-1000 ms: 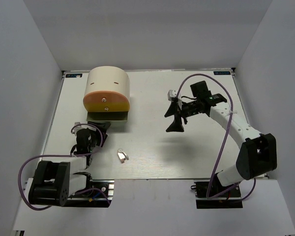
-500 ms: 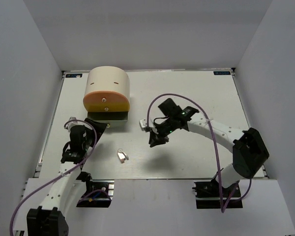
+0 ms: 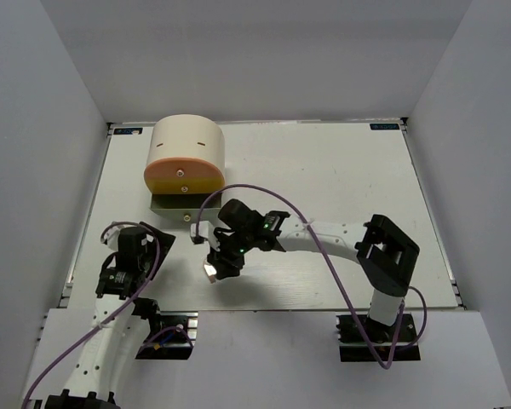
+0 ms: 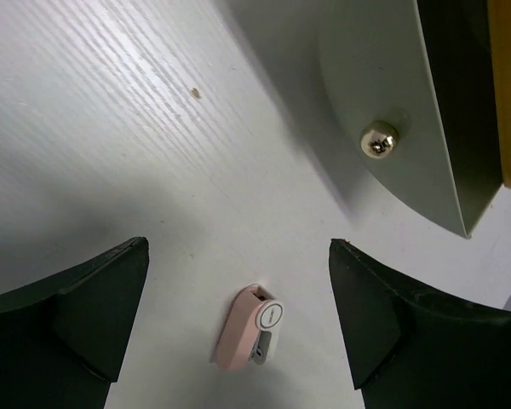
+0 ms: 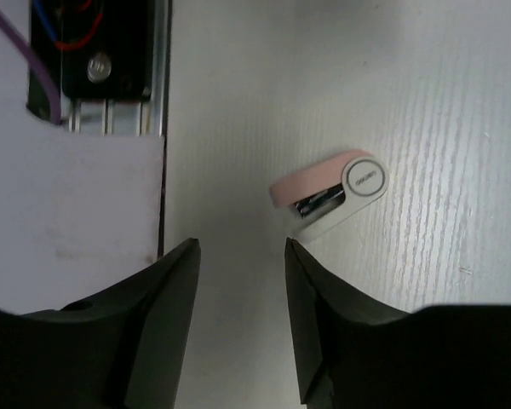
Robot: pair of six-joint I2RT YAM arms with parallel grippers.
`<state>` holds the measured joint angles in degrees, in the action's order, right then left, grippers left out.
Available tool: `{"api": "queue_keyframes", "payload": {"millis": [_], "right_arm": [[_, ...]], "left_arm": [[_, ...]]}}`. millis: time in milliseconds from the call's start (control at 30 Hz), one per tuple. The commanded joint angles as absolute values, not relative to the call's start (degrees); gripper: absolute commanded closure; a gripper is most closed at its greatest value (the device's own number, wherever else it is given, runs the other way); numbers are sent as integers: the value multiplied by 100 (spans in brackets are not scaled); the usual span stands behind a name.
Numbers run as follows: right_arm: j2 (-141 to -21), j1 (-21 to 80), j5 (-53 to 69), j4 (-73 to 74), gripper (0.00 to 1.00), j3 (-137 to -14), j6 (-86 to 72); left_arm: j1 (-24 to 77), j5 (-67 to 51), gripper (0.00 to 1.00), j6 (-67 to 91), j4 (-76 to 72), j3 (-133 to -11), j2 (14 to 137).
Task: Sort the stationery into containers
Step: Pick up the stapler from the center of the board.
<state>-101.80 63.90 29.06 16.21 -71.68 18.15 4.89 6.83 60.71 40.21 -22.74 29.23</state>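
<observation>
A small pinkish clip [image 3: 209, 271] lies flat on the white table, near the front and left of centre. My right gripper [image 3: 221, 262] hangs right over it; in the right wrist view the clip [image 5: 330, 192] lies just beyond the fingertips [image 5: 324, 315], off to the right, with the gripper [image 5: 241, 256] open and nothing in it. My left gripper [image 3: 150, 242] is to the left of the clip and wide open [image 4: 238, 256]; the clip [image 4: 249, 328] shows on the table between its fingers [image 4: 85, 315]. The cream cabinet [image 3: 186, 146] stands at the back left, its pale green drawer [image 3: 180, 204] pulled out.
The orange drawer front [image 3: 184, 175] sits above the green one, whose knob [image 4: 379, 141] faces the left gripper. The left arm's base plate [image 5: 94, 60] and the table's near edge lie close to the right gripper. Grey walls close in three sides.
My right arm has swung from the middle of the table across to the clip at the front left. My left arm has drawn back from the green drawer toward the near left edge.
</observation>
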Motion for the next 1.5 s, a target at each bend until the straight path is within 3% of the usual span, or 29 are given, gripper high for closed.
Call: {"api": "queue_keyframes", "payload": {"millis": [0, 133, 800, 933, 1133, 1233, 1467], "right_arm": [[-10362, 6565, 1988, 1081, 49, -7584, 415], [-10626, 6671, 1583, 1265, 34, -7892, -236], [-11628, 7128, -295, 1204, 34, -8156, -817], [-11733, 7224, -747, 1187, 49, -8086, -817], [-11278, 7189, -493, 1116, 77, -7788, -379], [-10671, 7146, -475, 923, 83, -7559, -26], [-9643, 6935, -835, 379, 84, -7322, 1308]], "left_arm": [[492, 1212, 3, 6354, 4605, -2645, 2927], [492, 1459, 3, 6354, 4658, -2646, 2725], [492, 1406, 3, 6354, 4658, -2646, 2672], [492, 1406, 3, 6407, 4658, -2646, 2672], [492, 1406, 3, 6407, 4658, -2646, 2610], [492, 1345, 3, 6459, 4605, -2584, 2610], [492, 1239, 3, 6512, 4483, -2426, 2549]]}}
